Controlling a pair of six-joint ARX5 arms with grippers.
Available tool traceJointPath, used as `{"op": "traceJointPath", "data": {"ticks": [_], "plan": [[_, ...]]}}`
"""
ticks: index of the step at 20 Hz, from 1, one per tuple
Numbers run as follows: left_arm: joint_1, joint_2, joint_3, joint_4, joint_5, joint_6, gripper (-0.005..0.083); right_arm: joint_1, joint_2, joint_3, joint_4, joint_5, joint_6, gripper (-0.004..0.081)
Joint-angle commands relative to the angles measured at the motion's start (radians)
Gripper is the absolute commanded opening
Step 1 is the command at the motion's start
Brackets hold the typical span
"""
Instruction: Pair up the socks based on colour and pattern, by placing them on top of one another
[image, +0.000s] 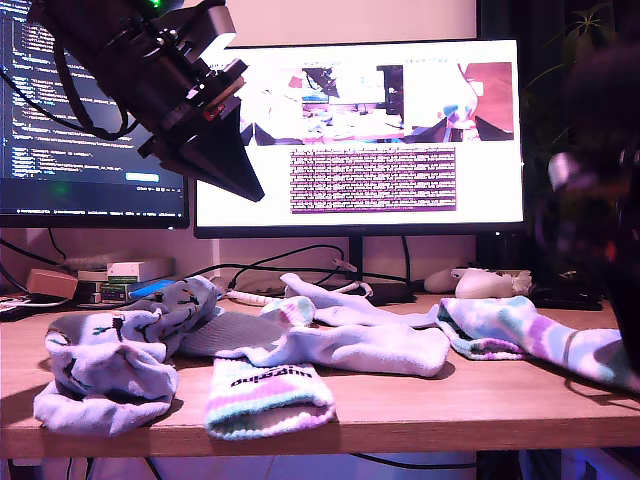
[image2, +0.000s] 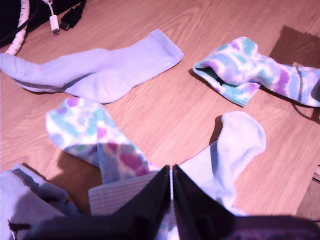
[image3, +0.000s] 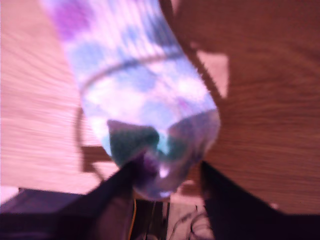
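My first gripper (image: 245, 185) hung high above the tabletop (image: 400, 405), jaws pressed together on nothing, likely lifted clear to survey the socks. My second gripper (image3: 167, 175) straddled the end of one tie-dye sock (image3: 145, 95) near the desk's far side edge; whether it was clamping the sock, I cannot tell. Its match (image: 265, 395) lay at the front edge, so they were still apart. A white sock (image2: 100, 72) lay flat mid-table, and a blue sock (image: 110, 365) lay bunched at the other end.

A blurred tie-dye sock (image3: 142, 85) lies on the wooden table (image3: 265, 100), its end between the two dark fingers (image3: 112, 195) of my second gripper (image3: 165, 187). The jaws stand apart around it; whether they touch the fabric is unclear
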Motion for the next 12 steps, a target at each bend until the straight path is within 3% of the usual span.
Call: {"op": "traceJointPath", "data": {"ticks": [1, 2, 4, 8, 12], "plan": [[-0.003, 0.011, -0.008, -0.01, 0.002, 0.0, -0.0019, -0.003, 0.022, 0.003, 0.009, -0.009, 0.001, 0.0242], [-0.003, 0.011, -0.008, -0.014, 0.002, 0.0, -0.0019, -0.003, 0.03, 0.003, 0.019, -0.008, 0.001, 0.0182], [-0.003, 0.011, -0.008, -0.017, 0.002, 0.001, -0.0019, -0.003, 0.031, 0.006, 0.039, -0.008, 0.001, -0.0021], [-0.003, 0.011, -0.008, -0.016, 0.002, 0.013, -0.0019, -0.001, 0.013, 0.068, -0.038, -0.008, 0.001, -0.0013], [-0.003, 0.011, -0.008, -0.01, 0.002, 0.025, -0.0019, -0.001, -0.008, 0.208, -0.045, -0.002, 0.0, -0.0013]]}}
